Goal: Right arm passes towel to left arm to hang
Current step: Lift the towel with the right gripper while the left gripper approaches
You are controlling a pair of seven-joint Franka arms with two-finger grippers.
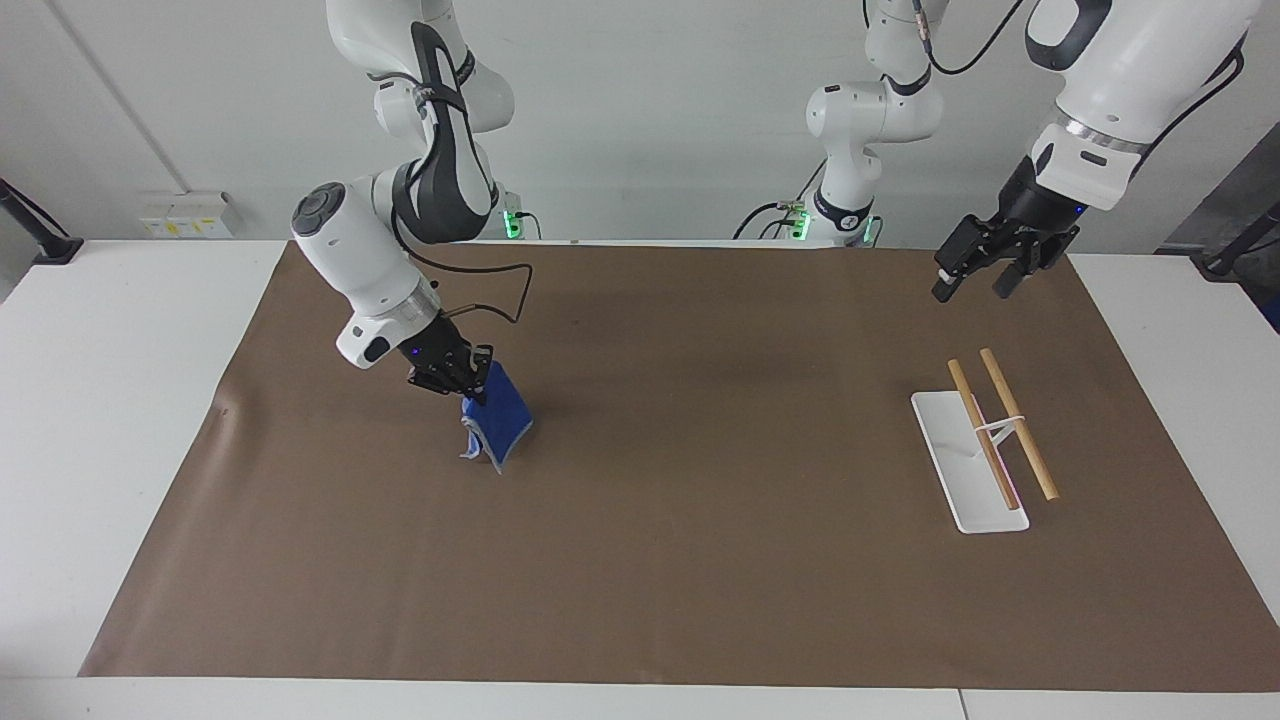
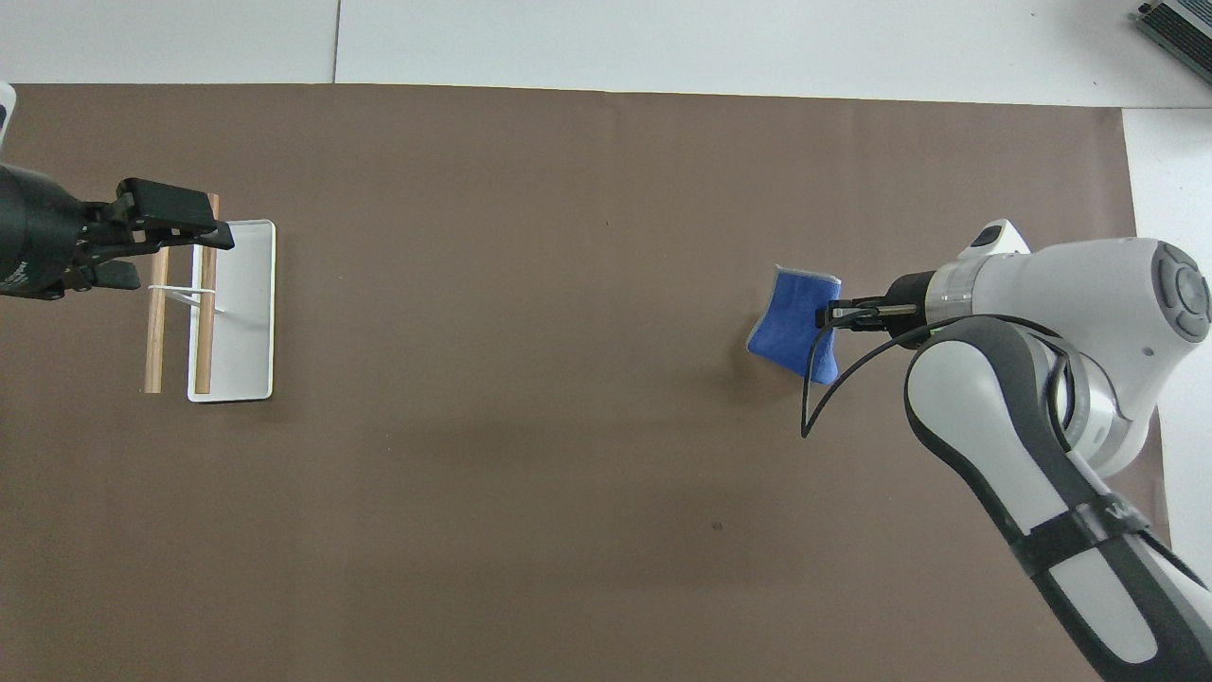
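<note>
The blue towel (image 1: 502, 418) (image 2: 793, 324) hangs from my right gripper (image 1: 472, 385) (image 2: 833, 314), which is shut on its upper edge above the brown mat at the right arm's end; its lowest corner is at or just above the mat. My left gripper (image 1: 970, 283) (image 2: 189, 213) is open, raised in the air over the rack. The rack (image 1: 998, 425) (image 2: 180, 294) has two wooden bars on a white base (image 1: 950, 450) (image 2: 248, 322), at the left arm's end of the table.
A brown mat (image 1: 680, 520) (image 2: 530, 455) covers most of the white table (image 1: 110, 400). A black cable (image 2: 824, 388) loops off the right wrist beside the towel. The left arm's base (image 1: 850, 150) stands at the robots' edge.
</note>
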